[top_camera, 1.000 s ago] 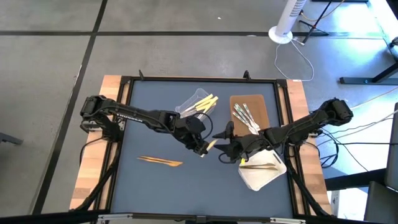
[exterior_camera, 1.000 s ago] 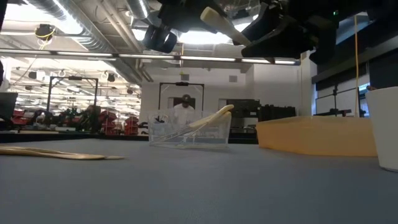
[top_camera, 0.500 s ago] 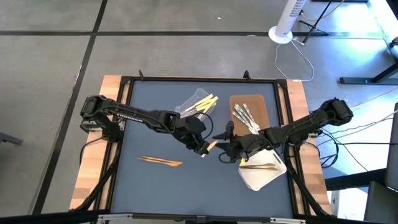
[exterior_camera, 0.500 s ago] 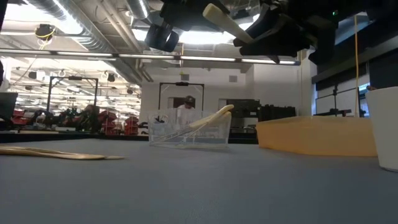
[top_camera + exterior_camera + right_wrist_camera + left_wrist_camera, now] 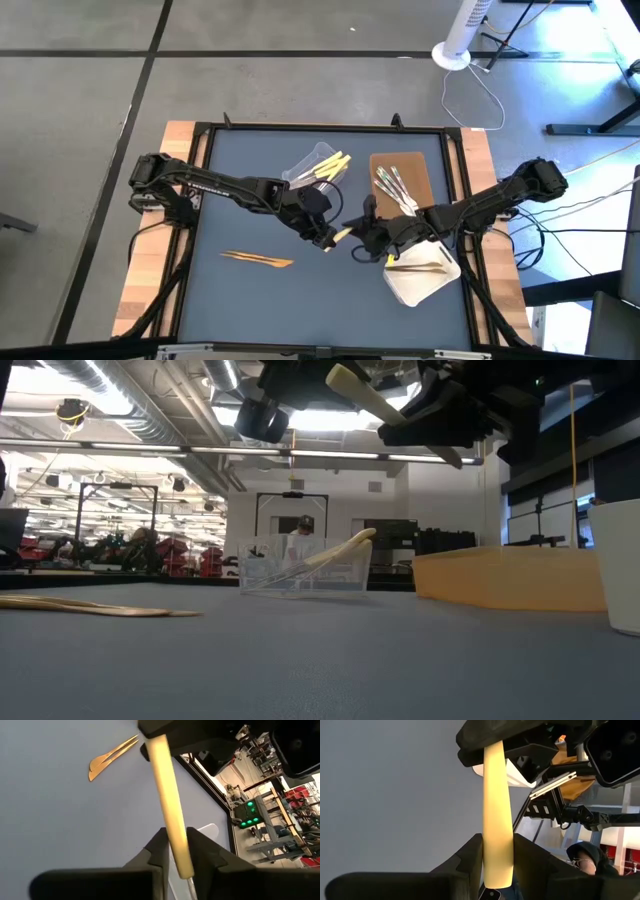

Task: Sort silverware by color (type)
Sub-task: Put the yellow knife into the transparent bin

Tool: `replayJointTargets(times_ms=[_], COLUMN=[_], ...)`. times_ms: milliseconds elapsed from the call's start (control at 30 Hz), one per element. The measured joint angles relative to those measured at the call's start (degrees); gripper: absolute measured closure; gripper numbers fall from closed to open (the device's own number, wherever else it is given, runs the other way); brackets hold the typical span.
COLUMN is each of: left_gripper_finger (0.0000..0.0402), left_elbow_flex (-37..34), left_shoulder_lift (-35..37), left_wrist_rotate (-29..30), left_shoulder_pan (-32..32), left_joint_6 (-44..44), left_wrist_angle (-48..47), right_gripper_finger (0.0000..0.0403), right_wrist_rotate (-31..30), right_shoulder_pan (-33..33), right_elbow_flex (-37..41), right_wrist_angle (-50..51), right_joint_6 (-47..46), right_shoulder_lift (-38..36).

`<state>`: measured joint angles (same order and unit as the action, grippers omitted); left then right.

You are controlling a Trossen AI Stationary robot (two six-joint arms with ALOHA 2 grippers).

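**What you cannot make out around the pale yellow utensil**

Your pale yellow utensil (image 5: 497, 810) is partly covered by the right gripper (image 5: 507, 742), but both ends show in the low view. In the low view both arms are cut off by the top edge above it. The silver pieces on the brown tray (image 5: 412, 172) are too small to tell types.
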<state>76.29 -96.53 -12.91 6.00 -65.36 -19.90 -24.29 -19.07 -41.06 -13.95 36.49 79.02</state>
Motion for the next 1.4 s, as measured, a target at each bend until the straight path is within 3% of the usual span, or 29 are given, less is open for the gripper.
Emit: replayJointTargets(times_ms=[233,633,967,1400], left_gripper_finger=[0.0305,0.0305,0.0305,0.0304], left_elbow_flex=[0.0,0.0,0.0,0.0], left_shoulder_lift=[0.0,0.2,0.2,0.2], left_wrist_rotate=[-0.1,-2.7,-8.6,-7.2], left_shoulder_pan=[0.0,-1.6,-3.9,-3.0], left_joint_6=[0.0,0.0,0.4,6.3], left_wrist_angle=[-0.1,-0.3,-2.9,-5.0], right_gripper_finger=[0.0395,0.0397,0.0398,0.0398], right_wrist_rotate=[0.4,2.1,2.5,2.9], right_shoulder_pan=[-0.1,0.0,0.0,0.0], right_elbow_flex=[0.0,0.0,-0.1,-0.2], right_wrist_angle=[0.7,0.8,2.8,3.1], right_joint_6=[0.4,0.0,-0.4,-0.2], right_shoulder_lift=[0.0,0.0,0.0,0.0])
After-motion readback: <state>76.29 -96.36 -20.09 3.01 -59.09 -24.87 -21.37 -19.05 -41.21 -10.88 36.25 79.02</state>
